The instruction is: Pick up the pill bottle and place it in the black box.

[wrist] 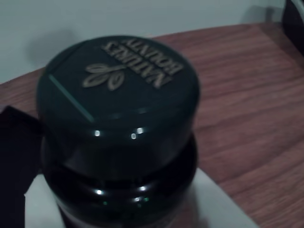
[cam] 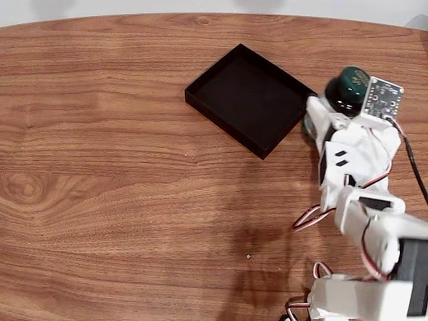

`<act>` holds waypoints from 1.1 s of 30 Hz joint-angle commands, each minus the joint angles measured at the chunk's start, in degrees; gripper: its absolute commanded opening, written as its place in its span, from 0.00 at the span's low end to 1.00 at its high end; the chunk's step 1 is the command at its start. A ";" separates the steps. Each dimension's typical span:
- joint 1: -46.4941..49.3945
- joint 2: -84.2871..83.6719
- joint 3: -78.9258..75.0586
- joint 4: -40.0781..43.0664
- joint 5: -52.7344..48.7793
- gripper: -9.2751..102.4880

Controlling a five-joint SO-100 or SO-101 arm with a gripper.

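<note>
I see a brown wood-grain counter (cam: 120, 187) with a smooth, faintly sheened finish. The shallow black rectangular box (cam: 251, 100) looks matt throughout. The small dark green plastic pill bottle (wrist: 118, 142) is glossy, throwing little light glints, its cap printed in dull gold lettering. My arm's white plastic shell (cam: 354, 157) looks smooth.

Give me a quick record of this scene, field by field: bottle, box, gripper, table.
pill bottle: dark green, printed cap, right of the box in the fixed view, outside it
black box: shallow tray, nothing inside
gripper: at the bottle; whether the jaws are closed cannot be told
table: wood grain
task state: bottle not yet in box
</note>
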 commanded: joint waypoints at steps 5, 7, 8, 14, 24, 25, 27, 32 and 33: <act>-7.82 12.22 0.26 3.87 -0.26 0.22; -9.49 13.10 0.26 4.13 -0.26 0.22; -10.28 13.36 0.18 4.31 -0.26 0.22; -14.33 13.45 -1.93 5.98 -0.35 0.22; -19.07 3.34 -7.56 1.76 1.14 0.21; -19.25 1.93 -8.35 0.79 1.49 0.21; -19.60 -0.79 -10.11 -0.53 2.11 0.21; -20.65 -6.50 -14.41 -2.37 3.25 0.21; -20.83 -7.38 -15.12 -2.90 3.43 0.21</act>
